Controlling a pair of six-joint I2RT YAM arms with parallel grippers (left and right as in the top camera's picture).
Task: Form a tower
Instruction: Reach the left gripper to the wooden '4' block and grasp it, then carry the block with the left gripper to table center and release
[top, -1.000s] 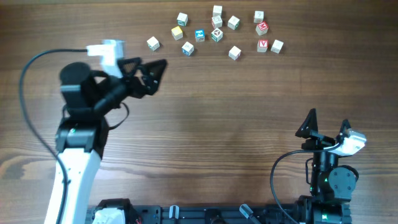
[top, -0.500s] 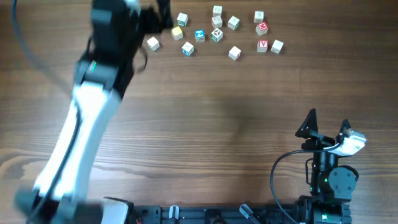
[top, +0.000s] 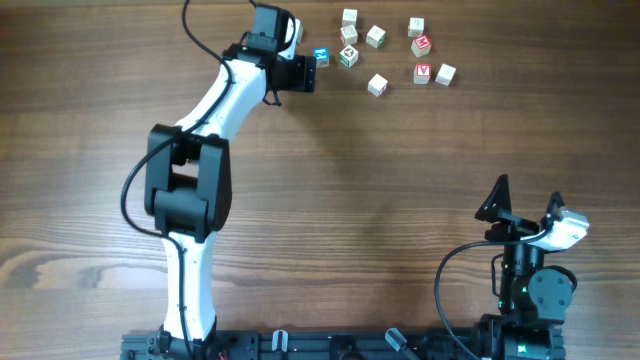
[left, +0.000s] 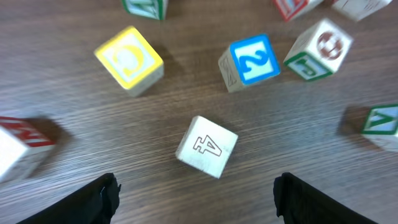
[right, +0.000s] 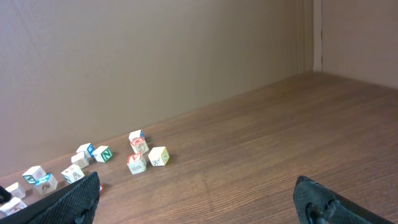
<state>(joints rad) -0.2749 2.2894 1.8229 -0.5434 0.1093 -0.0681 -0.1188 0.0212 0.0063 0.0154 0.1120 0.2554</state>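
No tower shows in these frames; the small wooden letter cubes lie singly along the table's far edge. My left gripper reaches over the left end of that cluster and hides some cubes in the overhead view. In the left wrist view it is open, with a white cube lying just ahead of the gap between its fingers, untouched. A yellow cube and a blue "2" cube lie beyond it. My right gripper stands open and empty near the front right, far from the cubes.
More loose cubes lie right of the left gripper, such as a white one and a red one. A red cube lies at the left edge of the left wrist view. A plain wall stands behind the table.
The left arm has swung from the table's left side up to the cube cluster, and its jaws have narrowed slightly. The right arm has not moved.
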